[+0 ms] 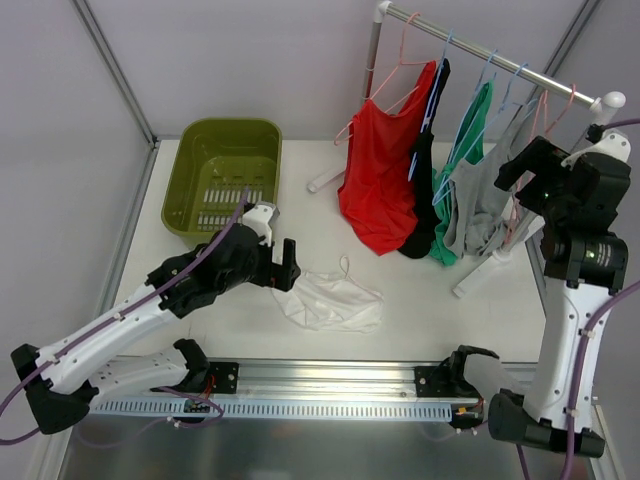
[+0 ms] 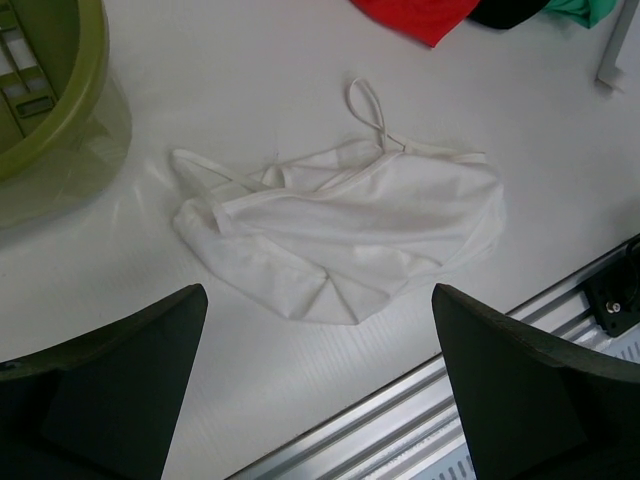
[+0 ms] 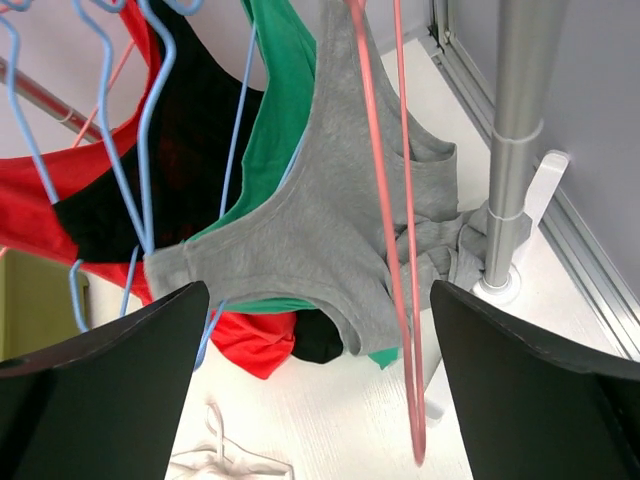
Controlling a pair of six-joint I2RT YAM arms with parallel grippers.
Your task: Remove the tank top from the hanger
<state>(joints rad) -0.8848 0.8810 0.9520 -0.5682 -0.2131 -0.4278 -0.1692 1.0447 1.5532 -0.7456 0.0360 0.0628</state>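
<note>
A rack holds a red tank top [image 1: 380, 185], a black one [image 1: 424, 190], a green one [image 1: 462, 170] and a grey one [image 1: 485, 205] on hangers. The grey top [image 3: 330, 230] hangs on a blue hanger [image 3: 140, 140], with an empty pink hanger [image 3: 395, 250] beside it. A white tank top [image 1: 335, 300] lies crumpled on the table; it also shows in the left wrist view [image 2: 350, 225]. My left gripper [image 1: 288, 266] is open just left of the white top. My right gripper [image 1: 520, 180] is open and empty, raised next to the grey top.
A green basket [image 1: 225, 175] stands at the back left, its rim in the left wrist view [image 2: 60, 110]. The rack's post [image 3: 520, 140] and white foot [image 1: 485, 272] stand close to my right gripper. An aluminium rail [image 1: 330, 385] runs along the near edge.
</note>
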